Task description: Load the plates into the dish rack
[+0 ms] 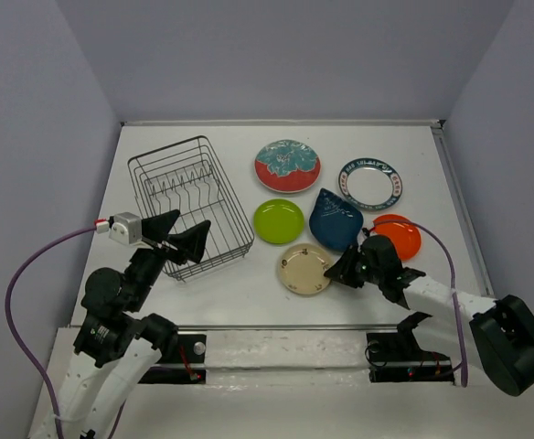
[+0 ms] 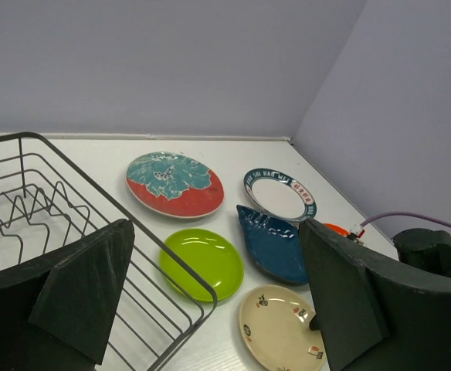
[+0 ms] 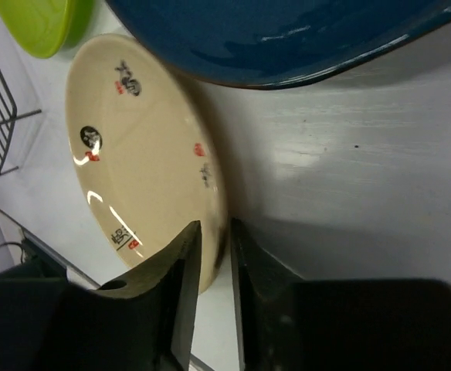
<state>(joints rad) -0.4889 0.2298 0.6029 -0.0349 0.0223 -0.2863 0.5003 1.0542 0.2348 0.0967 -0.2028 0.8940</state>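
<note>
Six plates lie on the white table right of the dish rack (image 1: 228, 190): red floral (image 1: 287, 165), white with blue rim (image 1: 370, 183), lime green (image 1: 278, 220), dark blue leaf-shaped (image 1: 335, 219), orange (image 1: 400, 235) and beige (image 1: 302, 269). My right gripper (image 1: 345, 269) is low at the beige plate's right edge. In the right wrist view its fingers (image 3: 214, 232) pinch the rim of the beige plate (image 3: 140, 147). My left gripper (image 1: 180, 233) hangs open and empty above the rack's near right corner (image 2: 94, 189), and the lime plate (image 2: 202, 263) shows between its fingers.
The rack is empty, with upright prongs inside. The dark blue plate (image 3: 272, 31) lies close beside the beige one. Grey walls close the table on three sides. A metal rail runs along the near edge (image 1: 285, 326), and purple cables trail from both arms.
</note>
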